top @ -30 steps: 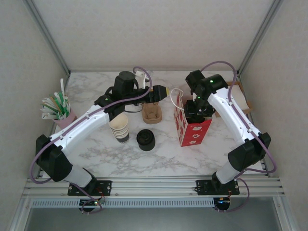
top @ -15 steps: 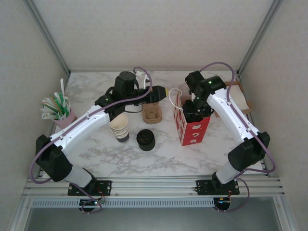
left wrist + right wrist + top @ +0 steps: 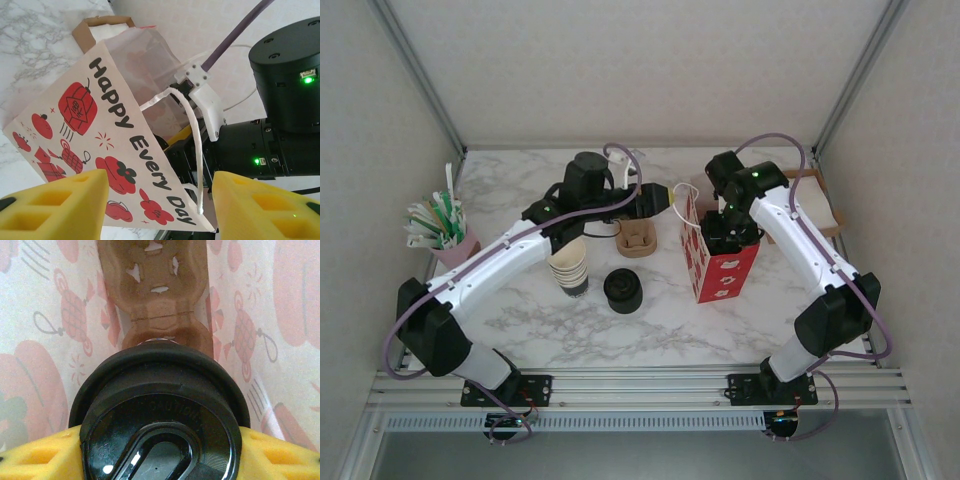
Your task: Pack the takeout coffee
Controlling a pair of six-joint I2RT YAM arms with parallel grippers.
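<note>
My right tool (image 3: 160, 455) clasps the takeout coffee (image 3: 160, 390) upright inside the bag (image 3: 720, 270), the cardboard carrier (image 3: 160, 295) lying directly beneath it.

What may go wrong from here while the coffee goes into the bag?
The right end effector holds the takeout coffee inside the paper bag, over a brown carrier; released off-centre, it may tip. The left end effector straddles the bag handle with jaws apart, so the bag could shift.
</note>
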